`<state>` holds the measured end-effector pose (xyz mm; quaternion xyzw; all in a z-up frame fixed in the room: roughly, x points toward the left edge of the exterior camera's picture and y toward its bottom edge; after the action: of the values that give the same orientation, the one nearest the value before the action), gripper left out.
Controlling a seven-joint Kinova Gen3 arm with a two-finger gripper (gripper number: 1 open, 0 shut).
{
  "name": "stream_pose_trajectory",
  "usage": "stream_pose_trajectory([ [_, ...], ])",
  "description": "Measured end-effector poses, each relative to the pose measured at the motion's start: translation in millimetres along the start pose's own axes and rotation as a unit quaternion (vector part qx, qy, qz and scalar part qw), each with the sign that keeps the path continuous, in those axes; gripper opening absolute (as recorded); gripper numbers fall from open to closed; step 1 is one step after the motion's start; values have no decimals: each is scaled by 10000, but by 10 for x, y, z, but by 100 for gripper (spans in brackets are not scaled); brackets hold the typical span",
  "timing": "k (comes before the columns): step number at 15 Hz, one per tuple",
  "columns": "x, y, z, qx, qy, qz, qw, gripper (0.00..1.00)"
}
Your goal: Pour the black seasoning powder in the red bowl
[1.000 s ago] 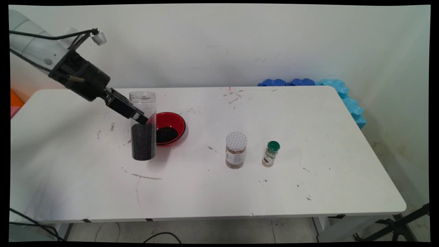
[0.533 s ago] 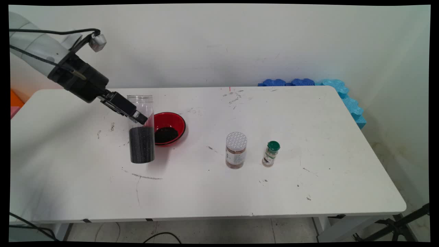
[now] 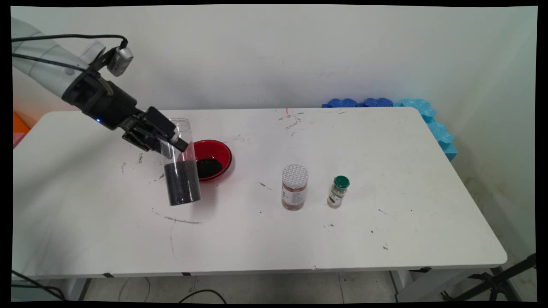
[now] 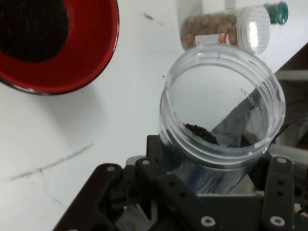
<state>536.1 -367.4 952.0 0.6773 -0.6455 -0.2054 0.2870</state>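
Main view. Item one: gripper (image 3: 173, 143), black, entering from upper left, clamped on the upper clear part of the jar (image 3: 180, 164). Jar: tall, clear plastic, no lid, lower half filled with black grains; tilted, mouth leaning left, base toward the right; whether its base touches the table (image 3: 265, 239) cannot be told. Item two: red bowl (image 3: 212, 159), holding a dark patch of the same grains, just right of the jar and partly behind it. Item three: spice jar (image 3: 294, 187) with a white perforated lid, brown contents, upright, near the table's middle. Item four: small bottle (image 3: 338, 191) with a green cap, upright, just right of the spice jar, apart from it. Open room: wide bare tabletop in front of the jar to the near edge; a clear gap between bowl and spice jar; the right third of the table bare out to its rounded corner. Blue foam (image 3: 421, 110) lies against the wall past the far right corner, off the table.

Hand view. Gripper linkage rises from the bottom edge; the jar (image 4: 224, 120) sits between the fingers, its open rim facing the camera, a few black grains visible inside on the lower wall. Bowl (image 4: 86, 53) fills the upper left corner, clear of the jar's rim. Spice jar (image 4: 226, 29) and green-capped bottle (image 4: 278, 10) show past the rim at top right. Bare, scuffed table lies between jar and bowl.
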Motion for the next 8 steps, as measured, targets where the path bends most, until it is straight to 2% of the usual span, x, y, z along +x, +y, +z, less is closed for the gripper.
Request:
stream_pose_trajectory([
  [3, 16, -11, 20, -106, 40, -718, 9974, 0],
  [8, 40, -33, 60, -237, 34, -1603, 9868, 0],
])
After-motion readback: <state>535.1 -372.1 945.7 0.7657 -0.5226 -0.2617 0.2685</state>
